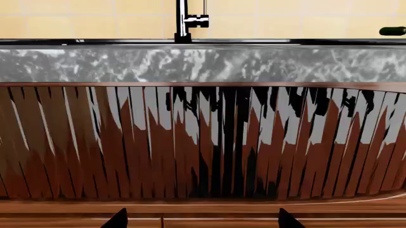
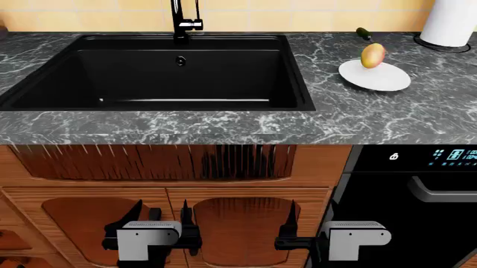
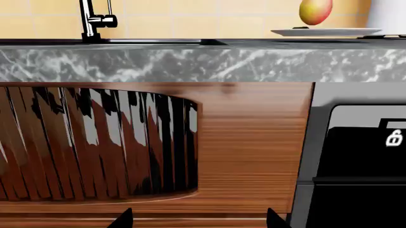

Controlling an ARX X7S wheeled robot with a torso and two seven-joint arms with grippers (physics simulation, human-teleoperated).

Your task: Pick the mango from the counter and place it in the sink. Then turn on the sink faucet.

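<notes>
The mango (image 2: 372, 55) stands on a white plate (image 2: 375, 77) on the dark marble tabletop (image 2: 223, 124), to the right of the sink (image 2: 160, 75) and well apart from it. It is yellow-orange with a red blush, and the right wrist view shows it upright on the plate above the tabletop's front edge. Behind the plate, further from the sink's front rim, lies a small dark green vegetable (image 2: 363, 33), and a white roll (image 2: 452, 21) stands in the corner beyond it.

The sink is a black basin with a round overflow hole in its back wall. The faucet (image 2: 182, 22) rises from the middle of the sink's back rim, its short side lever pointing right; whether water runs is hard to tell from these views, though none shows in the basin.

Both arms hang low, below the sink, in front of the wooden cabinet doors (image 2: 164, 223). The left hand (image 2: 162, 215) is released, its two dark fingers spread with nothing between them. The right hand (image 2: 309, 215) is likewise spread and holds nothing. To the right of the cabinet under the sink is a black appliance (image 2: 417, 190) with a lit panel.
</notes>
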